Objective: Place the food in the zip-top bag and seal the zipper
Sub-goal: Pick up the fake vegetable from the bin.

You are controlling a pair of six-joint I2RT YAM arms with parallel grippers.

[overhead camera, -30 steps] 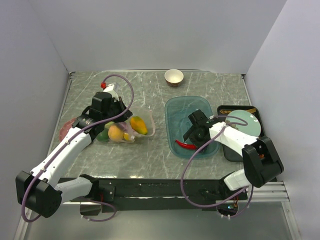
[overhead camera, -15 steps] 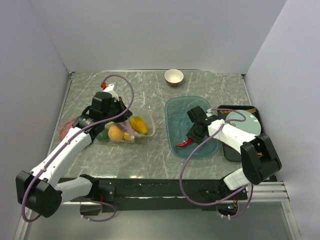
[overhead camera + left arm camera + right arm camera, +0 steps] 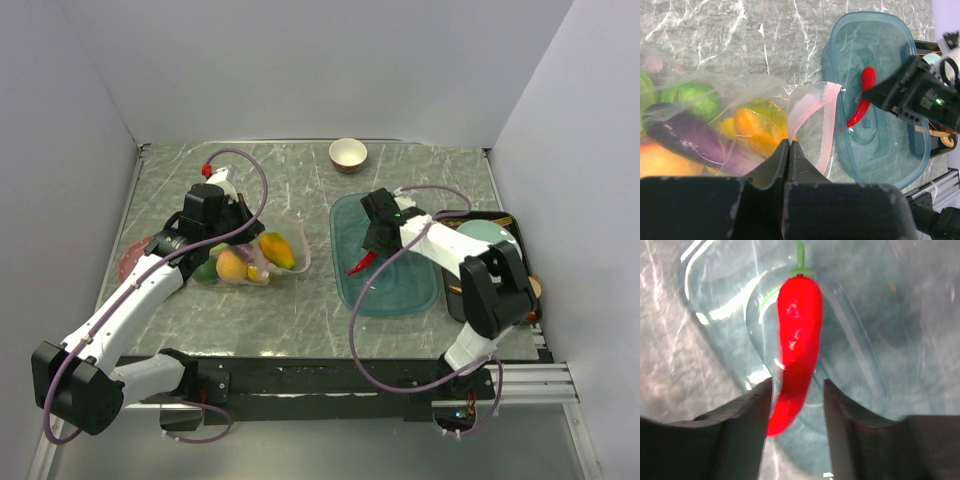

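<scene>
Top external view: our left gripper (image 3: 243, 236) pins the mouth of the clear, floppy zip-top bag (image 3: 262, 262), which lies left of centre on the grey marbled table (image 3: 300, 320) with several toy fruits and vegetables already inside. Our right gripper (image 3: 368, 250) opens around the glossy red toy chili (image 3: 360, 265) in the left part of the translucent teal oval tray (image 3: 405, 295). A small cream-and-brown bowl (image 3: 347, 154) sits at the far edge. Left wrist view: the jaws are pressed fully together on a fold of the bag's film beside the pale pink zipper strip (image 3: 812, 102), which curls open. Inside we make out a purple eggplant (image 3: 682, 135), an orange (image 3: 757, 122) and a green piece (image 3: 692, 97). Right wrist view: the fingers (image 3: 747, 415) stand narrowly apart, opening about the chili's tail end, with the tray beneath. We judge the loading nearly done: no other loose food shows in the tray, so what remains is picking up the chili, carrying it across to the bag and sealing the zipper.
</scene>
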